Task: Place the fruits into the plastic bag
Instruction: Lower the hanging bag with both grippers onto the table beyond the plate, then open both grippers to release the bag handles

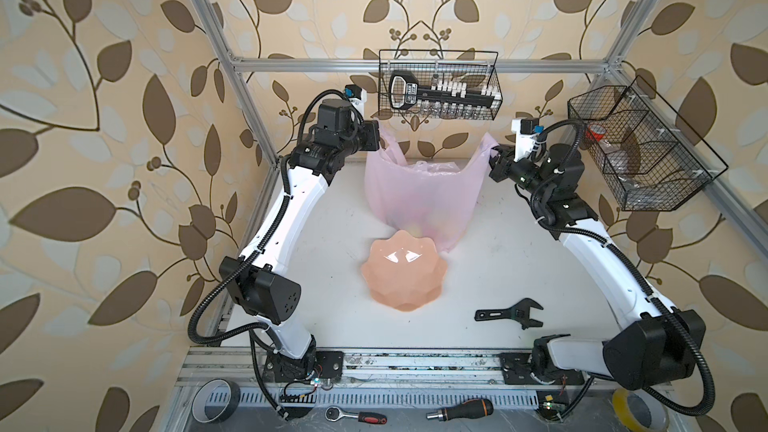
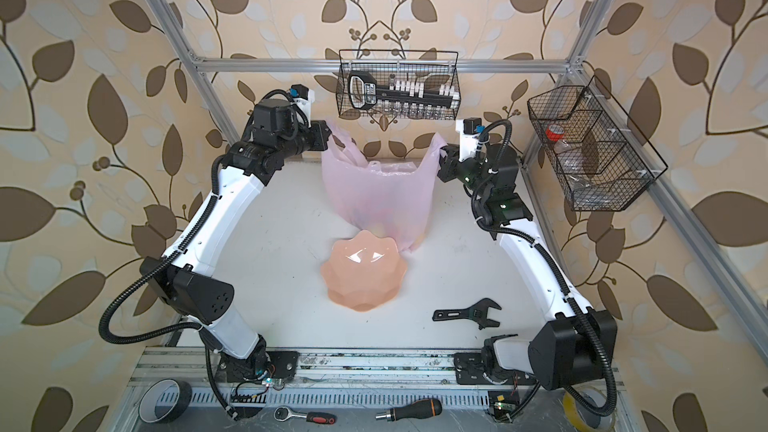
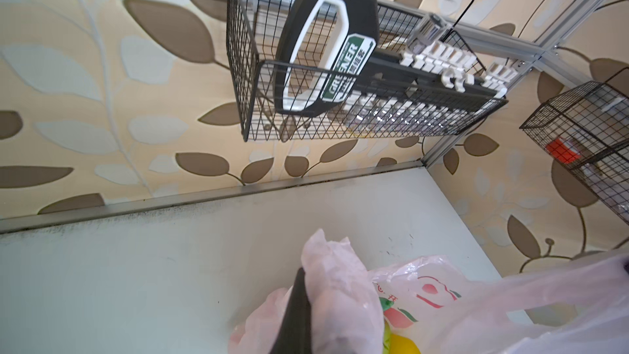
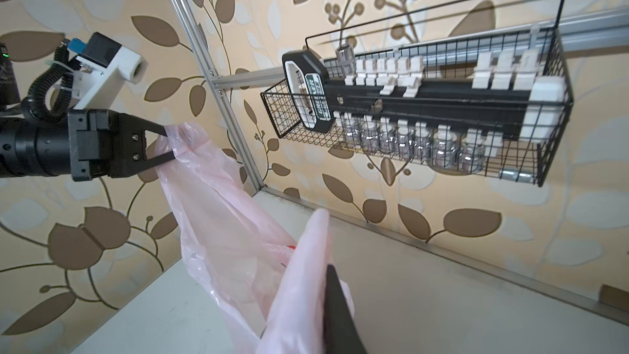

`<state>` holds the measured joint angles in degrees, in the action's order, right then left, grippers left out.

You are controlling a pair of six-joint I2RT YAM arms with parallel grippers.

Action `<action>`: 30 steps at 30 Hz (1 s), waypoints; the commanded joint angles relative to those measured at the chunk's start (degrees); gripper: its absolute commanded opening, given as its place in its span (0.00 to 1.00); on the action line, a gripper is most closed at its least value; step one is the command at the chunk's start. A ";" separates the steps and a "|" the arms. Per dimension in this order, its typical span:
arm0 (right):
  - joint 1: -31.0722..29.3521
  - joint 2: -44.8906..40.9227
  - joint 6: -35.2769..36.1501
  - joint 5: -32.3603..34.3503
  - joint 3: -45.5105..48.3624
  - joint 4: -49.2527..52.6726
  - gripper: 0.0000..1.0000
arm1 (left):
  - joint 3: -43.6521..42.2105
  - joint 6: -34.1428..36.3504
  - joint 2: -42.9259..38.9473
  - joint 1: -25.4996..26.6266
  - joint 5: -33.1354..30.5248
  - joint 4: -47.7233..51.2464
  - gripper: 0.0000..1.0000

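The pale pink plastic bag [image 1: 419, 193] [image 2: 376, 193] hangs stretched between my two grippers above the back of the table, its bottom resting by the bowl. My left gripper [image 1: 380, 139] [image 3: 306, 277] is shut on one loop handle [image 3: 335, 267]. My right gripper [image 1: 494, 153] [image 4: 325, 267] is shut on the other handle [image 4: 306, 267]. Fruits show dimly through the bag's bottom [image 1: 415, 228]. The left wrist view shows a yellow fruit [image 3: 403, 345] and a bit of green inside. The rest of the fruits are hidden by the plastic.
An empty peach-pink scalloped bowl [image 1: 405, 274] sits mid-table in front of the bag. A black adjustable wrench [image 1: 509, 312] lies front right. A wire basket with a socket set [image 1: 438, 85] hangs just above the bag; another wire basket [image 1: 636, 147] hangs at right. Hand tools and tape rolls lie along the front rail.
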<state>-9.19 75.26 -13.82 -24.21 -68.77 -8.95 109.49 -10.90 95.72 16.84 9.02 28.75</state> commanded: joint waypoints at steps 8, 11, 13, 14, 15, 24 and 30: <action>-2.22 -3.20 1.79 0.79 4.22 0.13 0.19 | -6.68 0.18 -6.76 -0.14 -1.26 -1.93 0.00; -2.41 -3.54 1.87 0.39 4.25 0.93 0.28 | -7.13 -0.15 -7.58 -0.14 -1.82 -2.15 0.17; -2.49 -4.04 1.93 0.30 4.10 1.42 0.34 | -6.54 -0.91 -8.04 -0.14 -2.98 -1.95 0.36; -2.50 -4.47 1.87 0.29 4.08 1.62 0.38 | -6.00 -1.29 -8.26 -0.14 -3.43 -1.58 0.44; -2.54 -5.00 2.04 0.34 4.09 1.78 0.42 | -5.27 -1.57 -8.46 -0.14 -3.86 -1.08 0.50; -2.69 -11.63 3.07 2.85 4.91 5.07 0.75 | -4.49 -4.18 -12.68 -0.31 -10.72 1.60 0.78; -2.67 -16.52 3.79 5.25 7.74 6.39 1.00 | -6.03 -3.64 -16.62 -0.84 -10.87 3.05 0.84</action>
<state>-11.75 60.12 -11.38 -20.95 -62.87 -4.69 102.54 -14.90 81.62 16.75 -0.16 31.44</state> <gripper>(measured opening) 0.988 0.837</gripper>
